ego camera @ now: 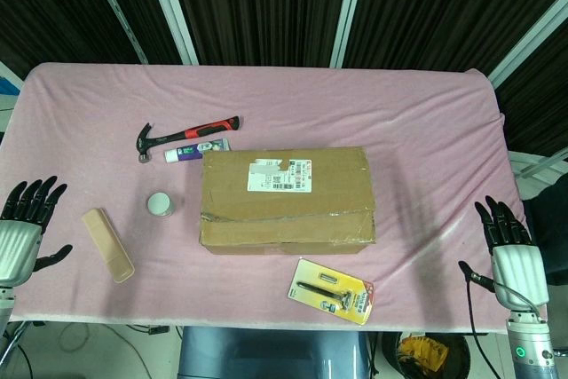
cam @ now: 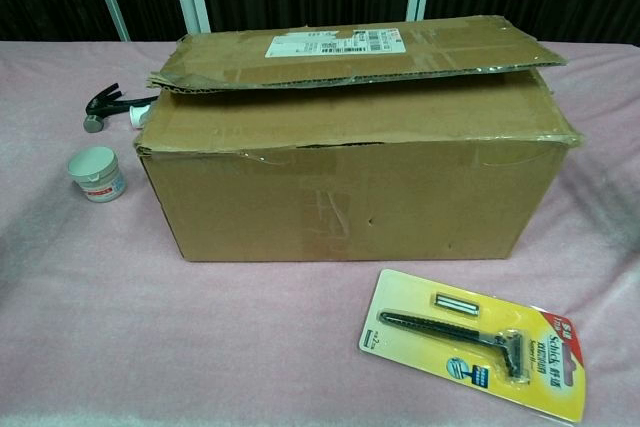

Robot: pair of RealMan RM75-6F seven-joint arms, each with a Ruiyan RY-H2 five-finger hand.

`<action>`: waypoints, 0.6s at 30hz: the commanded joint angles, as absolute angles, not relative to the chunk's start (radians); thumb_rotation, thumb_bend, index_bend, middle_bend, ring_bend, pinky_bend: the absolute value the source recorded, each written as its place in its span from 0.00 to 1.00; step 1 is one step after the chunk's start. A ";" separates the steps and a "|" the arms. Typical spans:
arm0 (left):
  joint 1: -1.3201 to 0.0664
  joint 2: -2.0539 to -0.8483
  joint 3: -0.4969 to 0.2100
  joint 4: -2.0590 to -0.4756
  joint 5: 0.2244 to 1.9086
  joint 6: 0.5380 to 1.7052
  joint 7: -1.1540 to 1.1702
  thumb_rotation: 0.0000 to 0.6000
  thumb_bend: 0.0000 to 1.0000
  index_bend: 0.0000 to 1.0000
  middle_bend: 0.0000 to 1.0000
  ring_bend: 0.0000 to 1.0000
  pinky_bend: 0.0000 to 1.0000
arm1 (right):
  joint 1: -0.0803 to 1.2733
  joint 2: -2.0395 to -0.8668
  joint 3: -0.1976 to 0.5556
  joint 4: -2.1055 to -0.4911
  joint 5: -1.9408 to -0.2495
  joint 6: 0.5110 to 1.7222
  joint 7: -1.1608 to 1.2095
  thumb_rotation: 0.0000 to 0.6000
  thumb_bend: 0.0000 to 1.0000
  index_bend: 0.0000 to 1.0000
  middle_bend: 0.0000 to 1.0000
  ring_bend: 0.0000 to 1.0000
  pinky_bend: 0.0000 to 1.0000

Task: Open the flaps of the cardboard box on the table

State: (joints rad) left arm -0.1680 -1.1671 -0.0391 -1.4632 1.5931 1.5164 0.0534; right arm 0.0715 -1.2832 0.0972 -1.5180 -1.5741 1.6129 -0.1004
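A brown cardboard box sits in the middle of the pink table, its flaps folded down over the top. The far flap, with a white shipping label, lies slightly raised over the near flap. My left hand hovers at the table's left edge, fingers spread, holding nothing. At the right edge, well clear of the box, my right hand is likewise empty with its fingers apart. Neither hand shows in the chest view.
A red-and-black hammer and a small tube lie behind the box's left end. A white jar and a tan bar sit left of it. A packaged razor lies in front.
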 commanded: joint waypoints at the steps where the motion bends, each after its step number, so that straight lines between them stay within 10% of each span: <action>1: -0.167 -1.166 -0.039 -1.464 1.593 1.517 0.054 1.00 0.05 0.00 0.00 0.00 0.00 | 0.071 -1.282 0.097 -1.520 -1.574 1.613 -0.099 1.00 0.18 0.00 0.00 0.00 0.22; 18: -0.259 -1.129 -0.092 -1.657 1.595 1.429 0.143 1.00 0.09 0.00 0.00 0.00 0.00 | 0.077 -1.286 0.100 -1.523 -1.559 1.592 -0.095 1.00 0.18 0.00 0.00 0.00 0.22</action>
